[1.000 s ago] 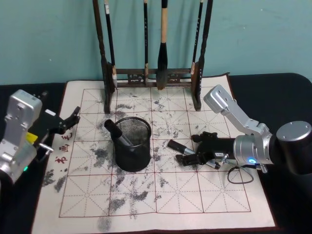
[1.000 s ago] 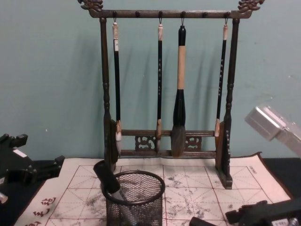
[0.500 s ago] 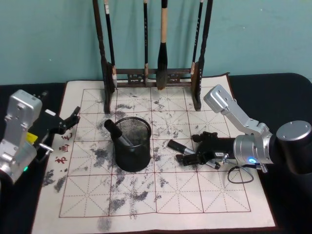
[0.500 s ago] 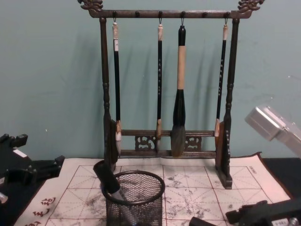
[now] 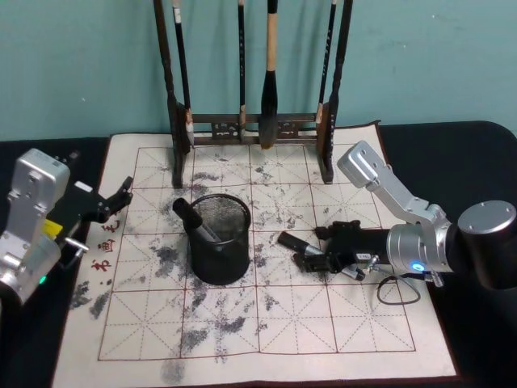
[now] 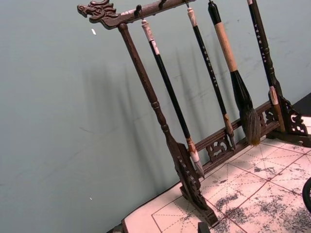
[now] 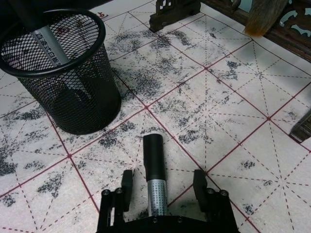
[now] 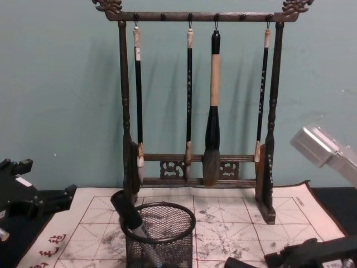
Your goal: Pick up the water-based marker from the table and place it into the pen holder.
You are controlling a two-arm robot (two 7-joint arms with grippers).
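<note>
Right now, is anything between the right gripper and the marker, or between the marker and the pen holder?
Nothing visible. The right gripper has its open fingers either side of the marker, and only mat lies between it and the pen holder. One other marker leans inside. The left gripper is parked at the mat's left edge.

Even soft light; faint brush rack [image 8: 125, 111] shadows on wall [image 8: 56, 84].

Head view: from high up, looking down on the mat [image 5: 323, 323], cup [image 5: 218, 259] and rack [image 5: 250, 125]. Chest view: low, looking straight across, rack and cup seen side-on. Left wrist view: tilted, facing the rack. Right wrist view: very near the mat, facing the cup. Shared by all four: mat and rack.
</note>
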